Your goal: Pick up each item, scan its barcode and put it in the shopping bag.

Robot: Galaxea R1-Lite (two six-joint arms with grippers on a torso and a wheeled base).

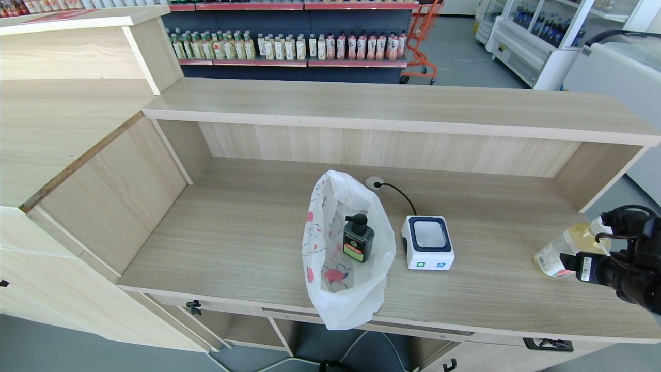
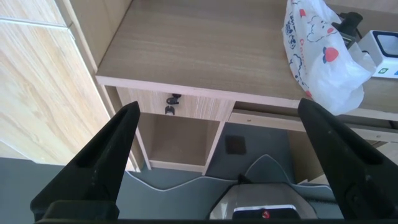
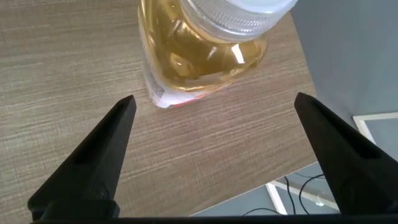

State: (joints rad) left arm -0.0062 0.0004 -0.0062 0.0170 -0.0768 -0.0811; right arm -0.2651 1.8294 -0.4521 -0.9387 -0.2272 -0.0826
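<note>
Bottle (image 1: 565,250) sits on counter (image 1: 232,243), scanner (image 1: 427,243) between it and shopping bag (image 1: 330,299).

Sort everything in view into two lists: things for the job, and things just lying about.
Job:
shopping bag
dark pump bottle, already in the bag
barcode scanner
bottle of yellow liquid, at the counter's right end

Lying about:
shelf drinks
orange cart
display freezer

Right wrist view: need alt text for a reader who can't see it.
A clear bottle of yellow liquid with a pale cap rests on the wooden counter near its edge, just beyond the tips of the open dark fingers of the right gripper. Grey floor shows past the counter's edge.
</note>
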